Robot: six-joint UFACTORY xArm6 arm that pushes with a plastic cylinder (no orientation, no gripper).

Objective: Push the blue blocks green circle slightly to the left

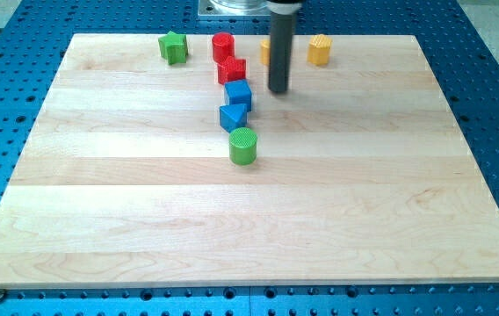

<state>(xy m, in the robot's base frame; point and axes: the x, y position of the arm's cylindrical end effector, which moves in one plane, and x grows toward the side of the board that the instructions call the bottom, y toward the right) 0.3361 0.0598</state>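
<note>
A blue cube [239, 93] and a blue triangular block [232, 117] stand in a column near the top middle of the wooden board [144, 219]. A green circle [243, 146] sits just below them, touching or nearly touching the blue triangle. My tip [278, 90] is at the end of the dark rod, just to the right of the blue cube, with a small gap between them.
A red star-like block [231, 70] sits right above the blue cube, and a red cylinder [223, 46] above that. A green star block [173, 46] is at the top left. A yellow block [320, 50] is at the top right; another yellow block [265, 50] is partly hidden behind the rod.
</note>
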